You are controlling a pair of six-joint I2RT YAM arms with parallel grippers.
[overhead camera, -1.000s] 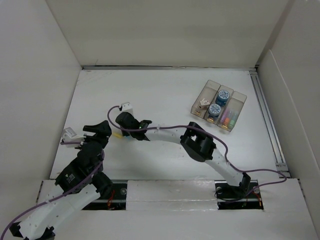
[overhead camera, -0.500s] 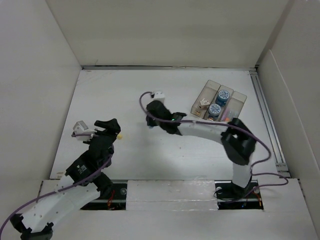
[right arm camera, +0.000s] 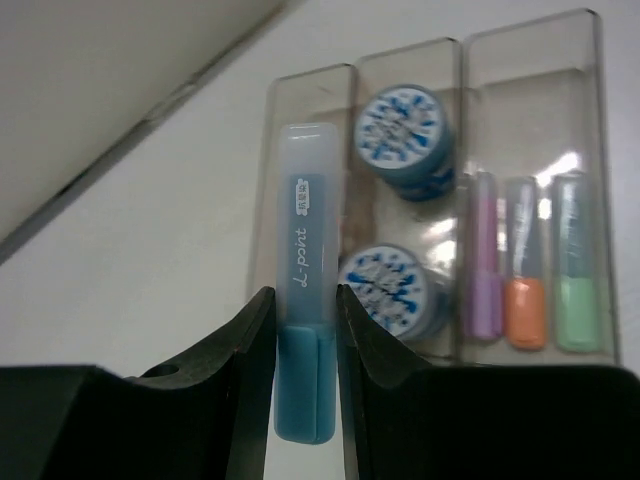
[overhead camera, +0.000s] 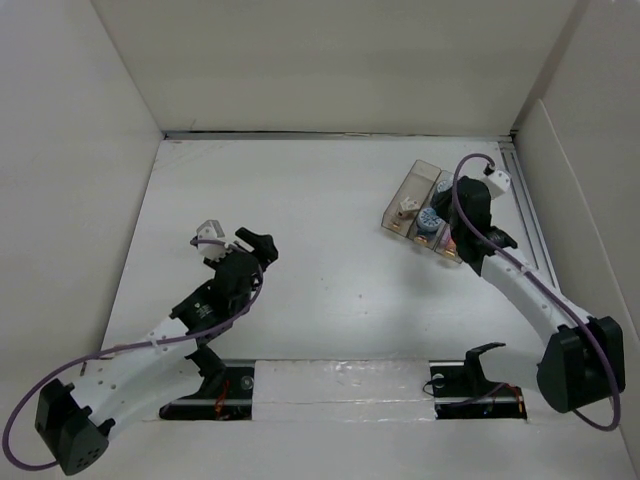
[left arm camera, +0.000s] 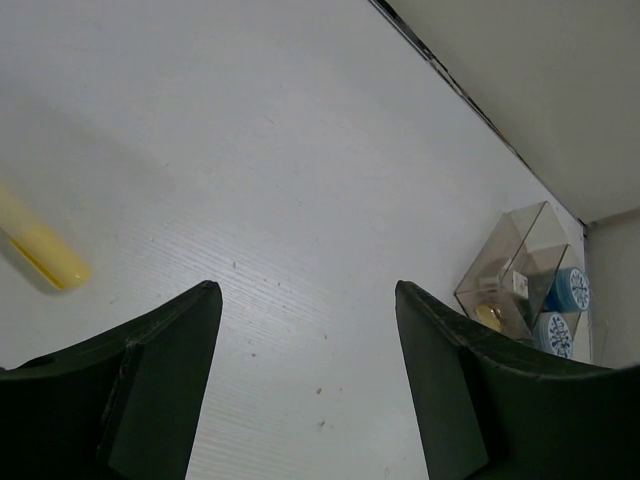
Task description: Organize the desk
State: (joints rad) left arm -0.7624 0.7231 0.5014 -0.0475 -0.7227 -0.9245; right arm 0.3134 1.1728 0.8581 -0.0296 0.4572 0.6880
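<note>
- The desk [overhead camera: 330, 200] lies flat between white walls, under both arms.
- The right gripper [right arm camera: 305, 310] pinches a blue highlighter [right arm camera: 308, 250] over the clear 3-slot tray [right arm camera: 590, 60].
- The left gripper [left arm camera: 305, 330] hangs spread above the desk, near a yellow pen [left arm camera: 40, 245].

yellow stick [left arm camera: 45, 258]: blurred, cut by left edge; tray [overhead camera: 415, 176]: right part hidden under right arm [overhead camera: 518, 283]

The only legible lettering was "L-point", running lengthwise along the light-blue marker [right arm camera: 303, 290], while the small label [right arm camera: 299, 196] above it was too blurred to read.
</note>
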